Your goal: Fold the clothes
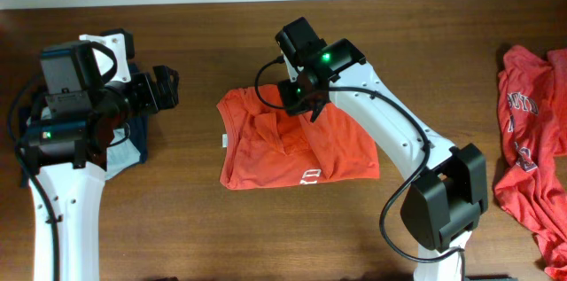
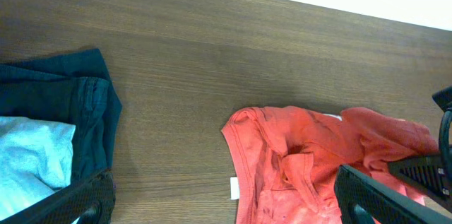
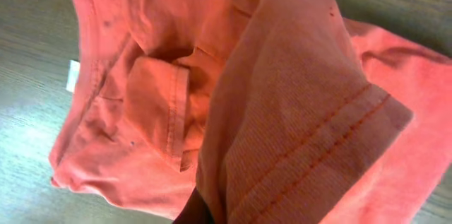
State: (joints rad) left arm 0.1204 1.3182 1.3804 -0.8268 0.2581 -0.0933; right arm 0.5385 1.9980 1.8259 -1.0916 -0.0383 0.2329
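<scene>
Orange-red cotton T-shirt (image 1: 297, 148) lies mid-table on the brown wooden table (image 1: 221, 33), roughly squared but rumpled at the collar, so I judge its fold unfinished. The right gripper (image 1: 307, 104) pinches a hemmed flap of it, and the left gripper (image 1: 171, 89) hangs spread and empty. At three o'clock a crumpled orange-red shirt (image 1: 532, 139) waits. At nine o'clock lie a navy garment (image 2: 70, 104) and a pale grey garment (image 2: 32, 153).

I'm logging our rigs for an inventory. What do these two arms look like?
Both have white links, black joint housings and looping black cables. The right arm shows a lit green lamp; the left arm carries a grey block. Its fingers are black.
</scene>
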